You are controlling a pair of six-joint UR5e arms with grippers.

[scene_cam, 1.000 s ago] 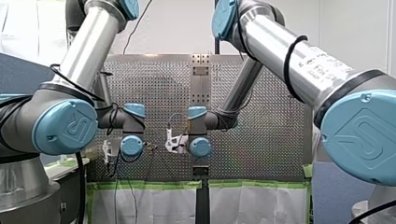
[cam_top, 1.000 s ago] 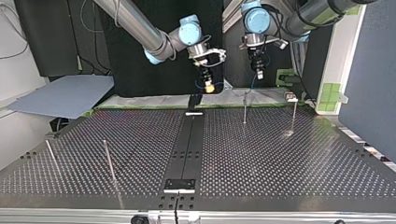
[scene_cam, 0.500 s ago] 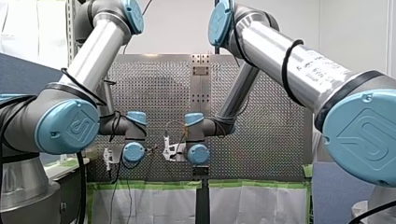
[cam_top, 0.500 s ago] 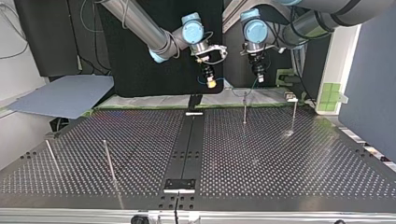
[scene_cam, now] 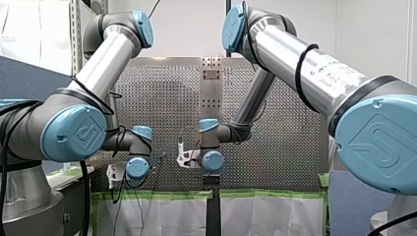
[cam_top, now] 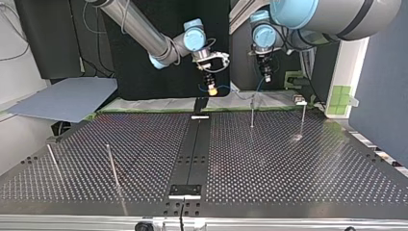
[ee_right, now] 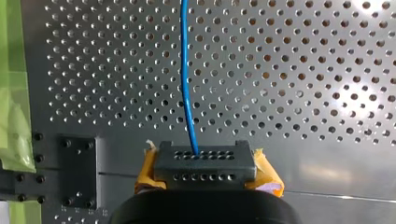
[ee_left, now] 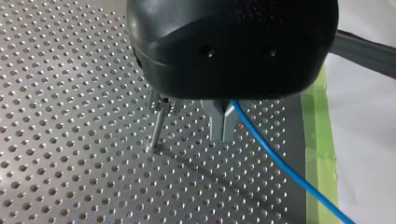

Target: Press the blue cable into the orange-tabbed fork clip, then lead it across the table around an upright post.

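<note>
Between the metal fingers [ee_left: 215, 122] of the left gripper [ee_left: 222, 125], which are pressed together, the blue cable [ee_left: 275, 161] is pinched. It leaves the fingertips and slants away over the perforated table [ee_left: 70, 93] toward the green tape [ee_left: 320, 154] at its edge. Just beside those fingers, on the side away from the cable and not touching them, stands an upright post [ee_left: 158, 128]. The right gripper [ee_right: 205, 164] is likewise clamped on the cable, which enters the black block between its yellow pads [ee_right: 266, 175] and runs straight ahead of it over the holes. In the top view both grippers hang above the table's far edge, in the upper middle of the frame, the right one at the left of the pair. The held stretch therefore probably lies roughly left to right between them. The left arm is the nearer to that post, and a second post [cam_top: 303, 119] stands further toward the frame's right. The orange-tabbed fork clip cannot be made out, so whether the cable is already seated in it cannot be told.
</note>
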